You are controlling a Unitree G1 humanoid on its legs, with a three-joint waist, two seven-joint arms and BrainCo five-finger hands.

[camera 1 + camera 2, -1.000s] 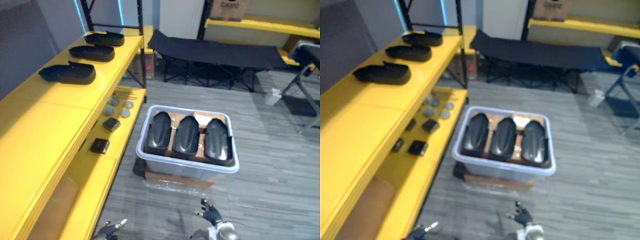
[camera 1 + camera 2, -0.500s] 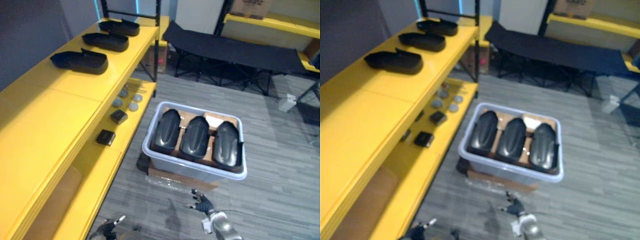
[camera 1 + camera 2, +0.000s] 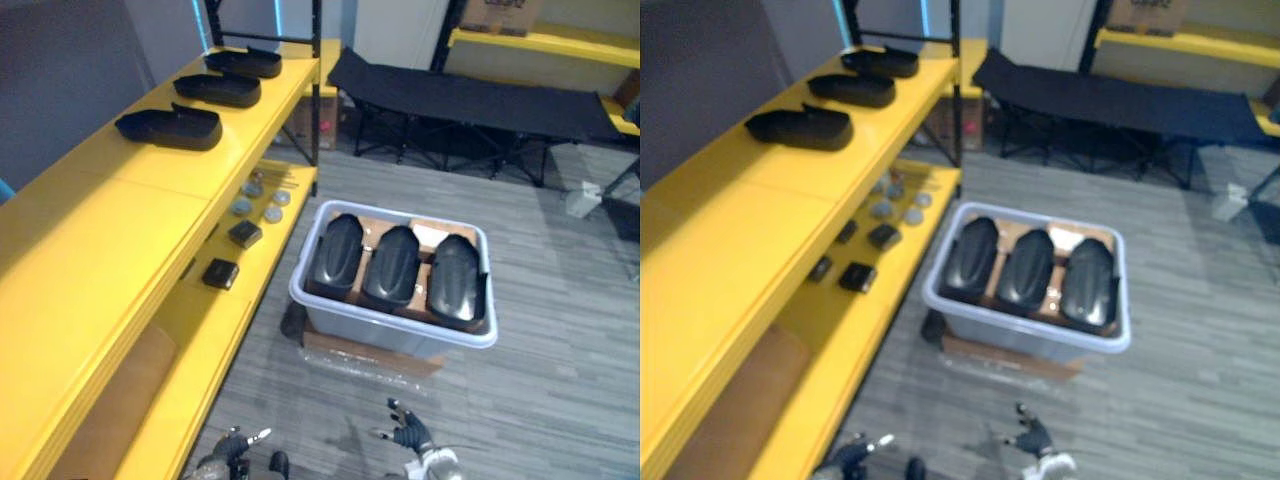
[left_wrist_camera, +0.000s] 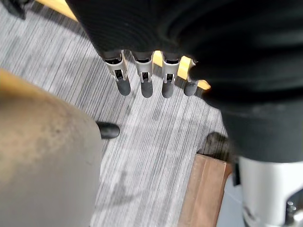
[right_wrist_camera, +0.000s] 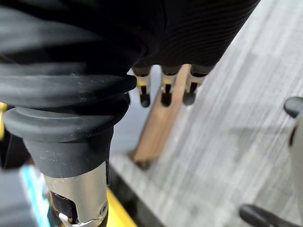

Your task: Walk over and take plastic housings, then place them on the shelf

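The step in hand looks like the walk-up to the bin [image 3: 395,335], which stands on a brown board [image 3: 372,357] on the floor, just beside the yellow shelf [image 3: 110,240]. Three black housings [image 3: 392,265] lie side by side in the bin, domed backs up, their long sides running away from the robot. Three other housings [image 3: 170,127] rest in a row on the far part of the shelf's top board, so the bare stretch nearer the robot seems the place for the next one.

Both hands hang low and empty. The left hand [image 3: 232,447] has its fingers [image 4: 144,81] straight and relaxed. The right hand [image 3: 410,437] is the same, with its fingers [image 5: 164,92] loose above the floor. Both are well apart from the bin.

To do this well, I would close in until the bin's near wall is right below the hands, and stop square to it, so that the reach goes down rather than forward. Feet should stay off the board's edge. The housings sit packed close, with little room between neighbours, so an outer one is the better first pick. The one on the shelf side also gives the shortest carry. The shells look smooth and rounded, and likely slippery, so take one by both long edges with the hands spread wide and the fingers hooked under the rim. Then lift it straight up, clear of the bin wall, before turning to the shelf
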